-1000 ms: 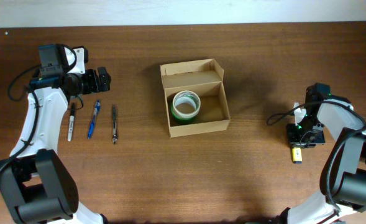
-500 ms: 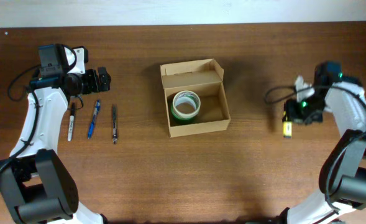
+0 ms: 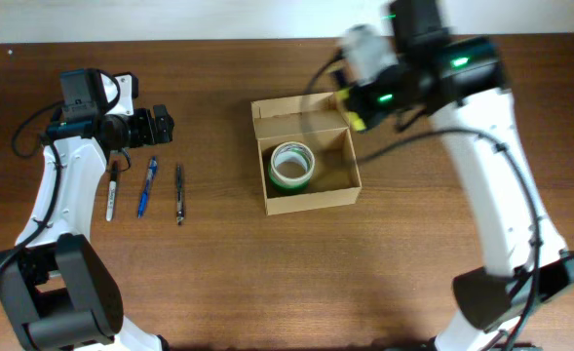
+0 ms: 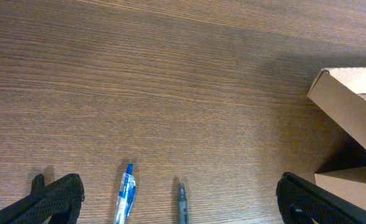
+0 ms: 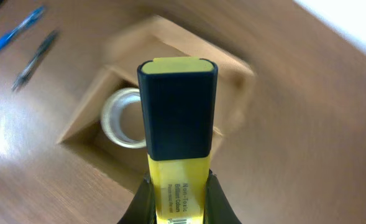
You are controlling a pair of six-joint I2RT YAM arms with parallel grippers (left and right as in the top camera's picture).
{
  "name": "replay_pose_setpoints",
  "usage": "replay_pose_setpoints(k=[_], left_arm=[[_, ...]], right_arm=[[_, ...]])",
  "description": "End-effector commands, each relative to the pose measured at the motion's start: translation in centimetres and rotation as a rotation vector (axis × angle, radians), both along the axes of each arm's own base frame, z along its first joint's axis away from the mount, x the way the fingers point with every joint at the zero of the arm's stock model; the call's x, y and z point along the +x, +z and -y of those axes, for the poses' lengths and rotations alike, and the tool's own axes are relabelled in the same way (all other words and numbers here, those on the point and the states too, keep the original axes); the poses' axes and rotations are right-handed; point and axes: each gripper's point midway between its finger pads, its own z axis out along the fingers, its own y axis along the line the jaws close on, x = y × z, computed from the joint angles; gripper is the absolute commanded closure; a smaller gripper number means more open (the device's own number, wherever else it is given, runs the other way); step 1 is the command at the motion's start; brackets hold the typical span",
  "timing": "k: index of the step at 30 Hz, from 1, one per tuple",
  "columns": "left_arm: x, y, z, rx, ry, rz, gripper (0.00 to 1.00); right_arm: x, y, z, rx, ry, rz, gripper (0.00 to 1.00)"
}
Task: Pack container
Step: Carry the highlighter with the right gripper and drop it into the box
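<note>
The left pincer (image 3: 166,126) hangs released near three pens (image 3: 147,185) that lie unpacked on the tabletop (image 3: 218,283). At the centre, the open container (image 3: 306,201) holds one tape roll (image 3: 291,164). Above its right rim, the right pincer (image 5: 176,198) is grasping a yellow highlighter (image 5: 177,106), not yet put inside.

Brown wooden table (image 3: 218,283): cardboard box (image 3: 311,201) at centre, 3 pens (image 3: 146,185) left.

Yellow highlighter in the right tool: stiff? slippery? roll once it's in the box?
Probably stiff and light: the highlighter looks like capped hard plastic. Its smooth shell might slip slightly in the right tool. Flattish sides suggest little rolling in the box.
</note>
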Motion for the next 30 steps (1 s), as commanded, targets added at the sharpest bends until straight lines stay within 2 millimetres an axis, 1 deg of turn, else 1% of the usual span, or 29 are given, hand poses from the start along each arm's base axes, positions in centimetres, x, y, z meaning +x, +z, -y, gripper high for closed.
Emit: replay_pose_setpoints(k=[1, 2, 4, 6, 8, 13, 16, 20, 22, 25, 30], left_arm=[[0.3, 0.2, 0.1, 0.000, -0.022, 0.011, 0.01], [0.3, 0.2, 0.1, 0.000, -0.022, 0.011, 0.01], [0.3, 0.2, 0.1, 0.000, -0.022, 0.011, 0.01], [0.3, 0.2, 0.1, 0.000, -0.022, 0.010, 0.01], [0.3, 0.2, 0.1, 0.000, -0.022, 0.011, 0.01], [0.3, 0.2, 0.1, 0.000, -0.022, 0.011, 0.01], [0.3, 0.2, 0.1, 0.000, -0.022, 0.011, 0.01], [0.3, 0.2, 0.1, 0.000, -0.022, 0.011, 0.01], [0.3, 0.2, 0.2, 0.000, -0.023, 0.011, 0.01], [0.3, 0.2, 0.2, 0.000, -0.023, 0.011, 0.01], [0.3, 0.2, 0.1, 0.000, -0.022, 0.011, 0.01]], right_arm=[[-2.2, -0.5, -3.8, -0.265, 0.337, 0.131, 0.96], [-3.2, -1.6, -5.0, -0.366, 0.473, 0.145, 0.96], [-4.2, -3.3, -5.9, -0.473, 0.636, 0.139, 0.96], [-4.5, -4.8, -6.2, -0.539, 0.716, 0.118, 0.96], [-4.2, -6.4, -6.3, -0.561, 0.726, 0.082, 0.96], [-3.2, -10.2, -5.7, -0.568, 0.727, -0.026, 0.96], [-3.0, -12.2, -5.4, -0.571, 0.733, -0.085, 0.96], [-3.1, -14.8, -5.2, -0.576, 0.746, -0.162, 0.96], [-3.6, -16.4, -5.4, -0.555, 0.761, -0.209, 0.96], [-4.3, -17.4, -5.4, -0.545, 0.774, -0.247, 0.96], [-5.1, -18.8, -4.8, -0.552, 0.781, -0.290, 0.96]])
